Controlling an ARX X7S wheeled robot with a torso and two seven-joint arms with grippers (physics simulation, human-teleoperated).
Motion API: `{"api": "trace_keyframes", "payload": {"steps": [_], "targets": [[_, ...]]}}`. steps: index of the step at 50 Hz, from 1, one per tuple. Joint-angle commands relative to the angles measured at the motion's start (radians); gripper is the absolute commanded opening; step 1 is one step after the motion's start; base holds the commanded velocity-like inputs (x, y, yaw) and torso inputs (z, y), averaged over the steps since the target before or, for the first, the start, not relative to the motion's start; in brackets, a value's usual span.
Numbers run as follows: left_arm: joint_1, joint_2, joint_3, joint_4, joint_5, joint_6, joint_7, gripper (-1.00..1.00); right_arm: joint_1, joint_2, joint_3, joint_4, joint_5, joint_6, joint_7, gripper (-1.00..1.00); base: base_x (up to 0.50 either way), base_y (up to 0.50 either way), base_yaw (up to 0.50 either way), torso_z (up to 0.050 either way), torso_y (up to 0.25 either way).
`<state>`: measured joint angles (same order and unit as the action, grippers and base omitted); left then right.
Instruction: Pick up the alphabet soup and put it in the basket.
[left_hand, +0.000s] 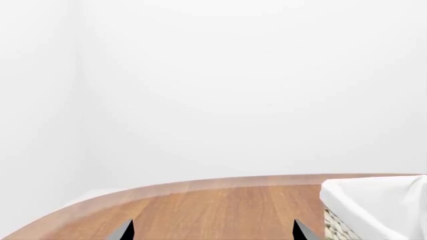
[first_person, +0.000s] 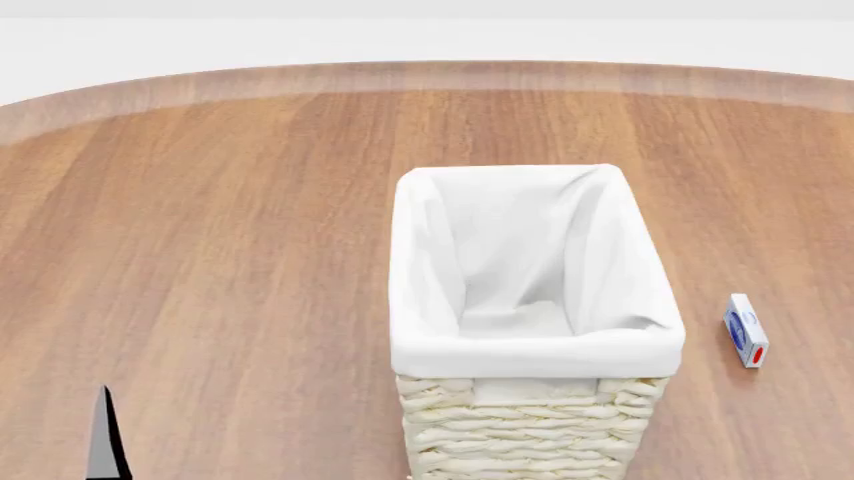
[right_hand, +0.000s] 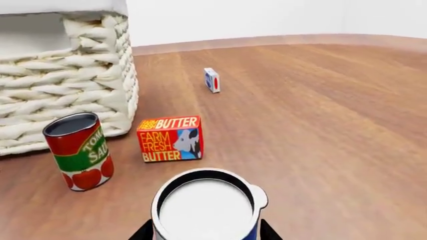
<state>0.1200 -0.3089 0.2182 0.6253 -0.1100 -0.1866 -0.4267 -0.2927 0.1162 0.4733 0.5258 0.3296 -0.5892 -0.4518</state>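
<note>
So in the head view there's a huge stretch of bare wood surface (first_person: 200, 250) on the left side of the frame, nothing on it all the way to the curved far edge along the top. Only a dark sliver of the left tool (first_person: 107, 440) pokes in at the lower left corner, rest is cut off. Centre of the frame is the basket (first_person: 534, 420), white lining folded over the rim, its near wall cropped by the bottom edge. Right of it, well apart, lies a small white-and-blue box (first_person: 745, 330), with more open wood past that.

Left wrist view: mostly blank white wall. The surface edge curves across the lower part, and two dark fingertips (left_hand: 123, 231) sit spread far apart at the bottom with nothing between them. A corner of the basket lining shows at lower right, cropped.

Right wrist view, left to right: basket wall fills the upper left, cut off by the frame. Just in front of it stands a tomato sauce can (right_hand: 79, 151), near the wicker, can't tell if touching. Then a butter box (right_hand: 171, 138) standing beside the can with a gap between. The alphabet soup (right_hand: 208, 207) is at bottom centre, white top facing the camera, label mostly hidden. The right tool (right_hand: 204, 231) has a dark finger on each side of it, tips cropped, looks pinched on the can. The right half of the frame is all open wood.
</note>
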Motion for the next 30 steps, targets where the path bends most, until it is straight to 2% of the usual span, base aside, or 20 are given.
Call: {"api": "trace_keyframes", "payload": {"steps": [1,6,12,23,30], "targets": [[-0.001,-0.004,0.004,-0.002,-0.003,0.002,-0.005,1.0,-0.024,-0.009,-0.007,-0.116,-0.014,0.042,0.052,-1.0,0.0,0.0,0.0,0.0,0.0],[-0.002,-0.006,0.005,-0.005,-0.004,0.003,-0.007,1.0,-0.074,-0.008,-0.014,-0.328,0.014,0.119,0.091,-1.0,0.0,0.0,0.0,0.0,0.0],[-0.003,-0.008,0.001,-0.004,-0.01,0.001,-0.01,1.0,-0.138,0.029,-0.01,-0.658,0.076,0.294,0.178,-1.0,0.0,0.0,0.0,0.0,0.0],[-0.005,-0.013,0.002,-0.002,-0.014,-0.001,-0.012,1.0,-0.163,0.069,0.021,-0.89,0.131,0.364,0.25,-1.0,0.0,0.0,0.0,0.0,0.001],[-0.007,-0.015,0.002,-0.007,-0.018,0.002,-0.013,1.0,-0.142,0.155,0.061,-1.147,0.178,0.514,0.375,-1.0,0.0,0.0,0.0,0.0,0.0]]}}
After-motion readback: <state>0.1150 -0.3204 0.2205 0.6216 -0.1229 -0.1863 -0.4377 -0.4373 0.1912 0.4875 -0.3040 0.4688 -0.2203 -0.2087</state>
